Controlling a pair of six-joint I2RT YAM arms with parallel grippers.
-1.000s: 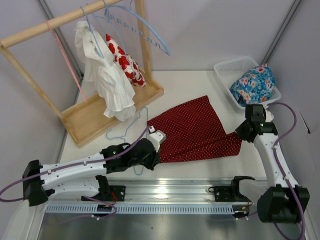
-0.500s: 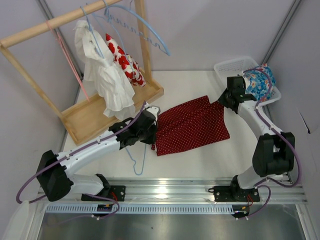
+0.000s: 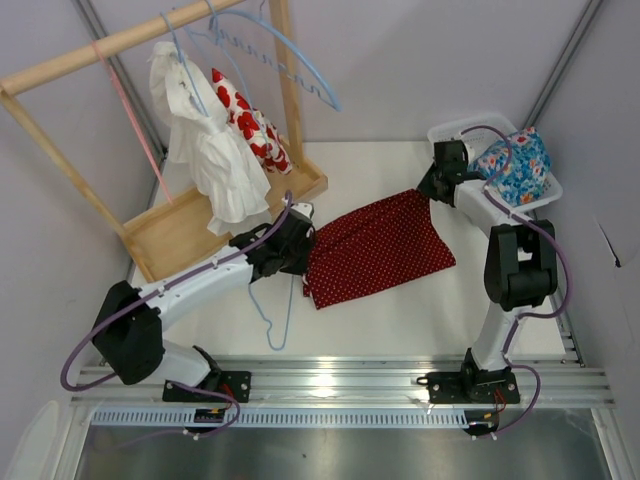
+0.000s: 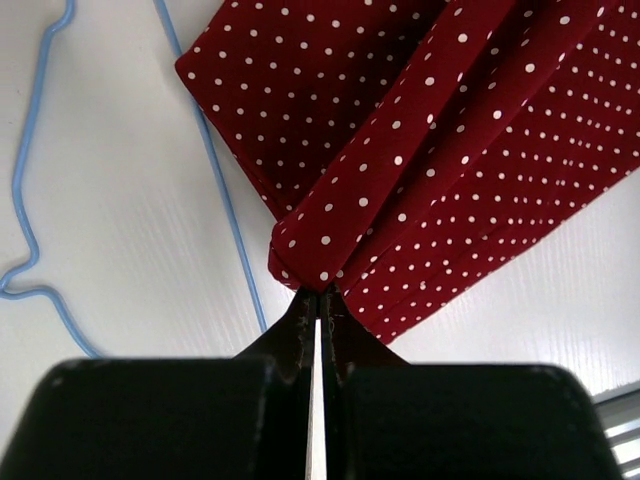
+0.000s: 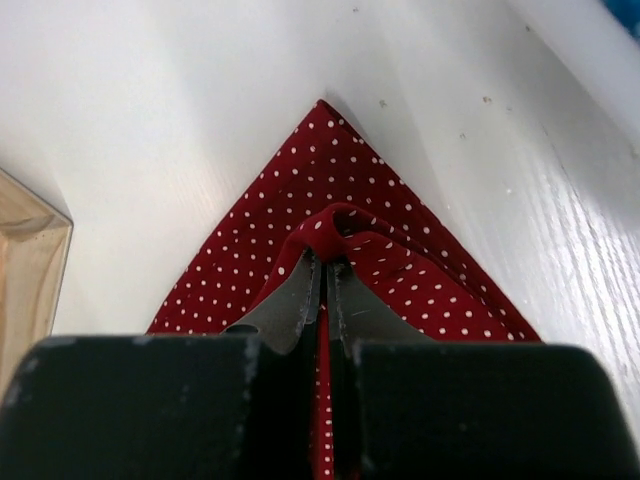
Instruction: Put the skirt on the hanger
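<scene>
Your table (image 3: 400, 320) has the skirt (image 3: 375, 250) spread out near its middle. The skirt is not on the hanger (image 4: 230, 215) yet. The hanger lies bare on the table, just beside the skirt at about its 8 o'clock side. So I think the main job is left: getting the skirt onto the hanger.

Your left arm (image 3: 200, 285) reaches far out across the table. The left jaws are closed, pinching a fold at the skirt's 9 o'clock edge. Your right arm (image 3: 510, 265) stretches toward 1 o'clock, near the white basket (image 3: 460, 125). The right jaws are closed too, pinching the skirt's far corner.
</scene>
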